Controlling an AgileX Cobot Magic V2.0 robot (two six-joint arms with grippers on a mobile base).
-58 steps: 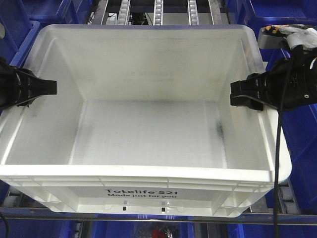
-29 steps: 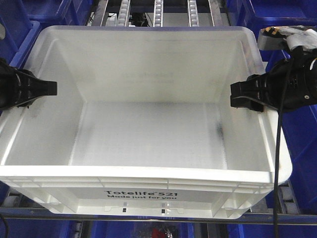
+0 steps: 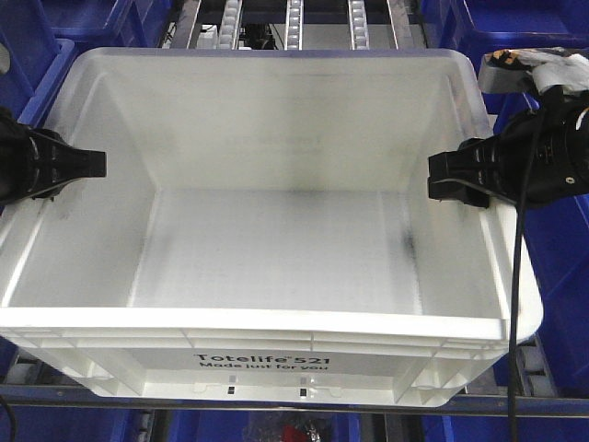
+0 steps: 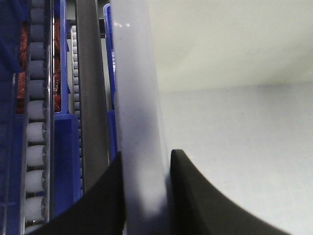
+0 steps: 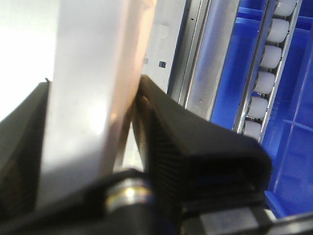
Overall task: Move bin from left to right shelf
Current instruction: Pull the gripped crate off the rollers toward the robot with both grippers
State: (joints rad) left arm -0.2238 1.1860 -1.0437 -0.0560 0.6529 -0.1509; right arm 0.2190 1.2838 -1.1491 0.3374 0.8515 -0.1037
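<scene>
The white bin (image 3: pixel 276 319), printed "Totelife 521", fills the front view and has nothing inside. My left gripper (image 3: pixel 92 164) is shut on its left rim and my right gripper (image 3: pixel 444 184) on its right rim. In the left wrist view the black fingers (image 4: pixel 195 196) of the gripper (image 4: pixel 145 157) pinch the bin wall (image 4: pixel 134 98) from both sides. The right wrist view shows the gripper (image 5: pixel 95 83) clamped on the wall (image 5: pixel 98 49) the same way. A grey rack with white roller lanes (image 3: pixel 294 20), looking like the right shelf, runs under and beyond the bin.
Dark blue totes flank the bin on the left (image 3: pixel 28 55) and right (image 3: pixel 557 276). Roller lanes (image 4: pixel 34 132) (image 5: pixel 266 81) and steel rails (image 4: pixel 90 98) run beside both side walls. A black cable (image 3: pixel 515 313) hangs from the right arm. A grey rail (image 3: pixel 92 401) crosses below the bin's front.
The bin has stayed in place in the front view. Both grippers keep the same hold on its rims.
</scene>
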